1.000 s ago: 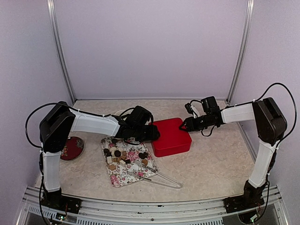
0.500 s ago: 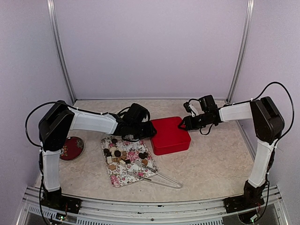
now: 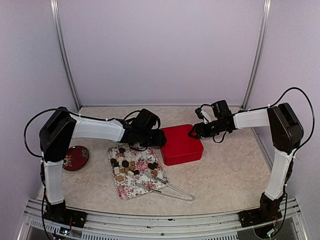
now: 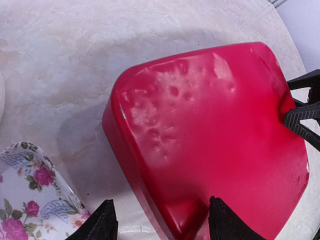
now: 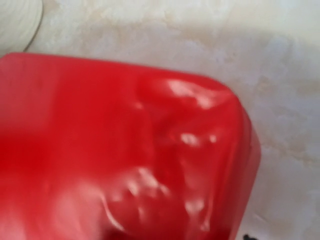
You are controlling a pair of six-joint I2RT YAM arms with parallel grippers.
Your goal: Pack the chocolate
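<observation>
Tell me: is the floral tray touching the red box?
Apart. The left wrist view shows a strip of table between the floral tray and the red box.

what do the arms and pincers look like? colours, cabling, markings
Both alike: left arm and right arm have white link shells and bulky black joint housings. A thin black cable loops outside each. The left pincer and right pincer are all black; the right's fingers show triangular cut-outs. No markings visible.

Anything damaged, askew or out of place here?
The red box has a lid that looks pitted with small dents, seen in the left wrist view. The tongs lie askew, half off the floral tray.
</observation>
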